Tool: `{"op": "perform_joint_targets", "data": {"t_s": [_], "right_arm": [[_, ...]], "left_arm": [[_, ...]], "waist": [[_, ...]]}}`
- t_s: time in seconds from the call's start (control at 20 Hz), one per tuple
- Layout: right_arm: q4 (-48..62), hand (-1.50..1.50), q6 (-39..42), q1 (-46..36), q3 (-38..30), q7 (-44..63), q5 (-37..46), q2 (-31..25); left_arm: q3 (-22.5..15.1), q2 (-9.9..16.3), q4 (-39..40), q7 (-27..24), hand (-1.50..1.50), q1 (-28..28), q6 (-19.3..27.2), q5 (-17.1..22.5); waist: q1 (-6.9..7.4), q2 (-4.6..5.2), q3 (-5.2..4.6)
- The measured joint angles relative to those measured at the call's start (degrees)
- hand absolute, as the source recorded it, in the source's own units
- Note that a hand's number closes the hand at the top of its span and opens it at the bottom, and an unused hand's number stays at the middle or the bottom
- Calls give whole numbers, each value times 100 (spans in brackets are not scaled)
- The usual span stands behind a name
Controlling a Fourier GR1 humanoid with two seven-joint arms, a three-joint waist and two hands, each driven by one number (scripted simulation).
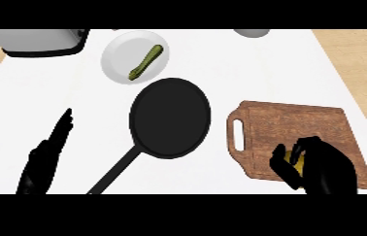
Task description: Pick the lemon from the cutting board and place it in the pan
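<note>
Mostly hidden lemon (295,156) gripped by right robot hand (319,168); left robot hand (44,160) open.

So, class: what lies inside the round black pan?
Nothing shows inside the round black pan. The yellow lemon sits on the wooden cutting board, mostly covered by the right hand.

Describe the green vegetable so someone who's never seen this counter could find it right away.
Start at the black pan in the middle of the white counter. Just beyond it, toward the back left, sits a round white plate. The long green vegetable lies slanted across that plate, the only green thing in view and the plate's only item.
</note>
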Motion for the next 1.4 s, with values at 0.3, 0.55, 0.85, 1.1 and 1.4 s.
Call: {"op": "perform_joint_targets", "data": {"t_s": [0.3, 0.55, 0.85, 1.1, 1.4], "right_arm": [[-845, 150, -45, -325, 1331, 305, 1886, 328], [-366, 150, -96, -1317, 1754, 585, 2222, 740], [839, 150, -560, -2516, 1437, 784, 1423, 877], [2135, 150, -1288, -3359, 913, 636, 604, 908], [4047, 150, -2190, -4240, 631, 452, -324, 918]], "left_arm": [[-64, -19, -12, 73, 0, -232, -112, 15], [-135, -81, 26, 28, 0, -299, -170, -53], [-194, -131, -77, 169, 0, -431, -196, -118], [-179, -132, 33, 86, 0, -516, -260, -109], [-217, -194, 166, 28, 0, -650, -279, -150]], "waist": [[223, 79, 18], [362, 132, 30], [476, 171, 39], [572, 208, 42], [667, 235, 43]]}}
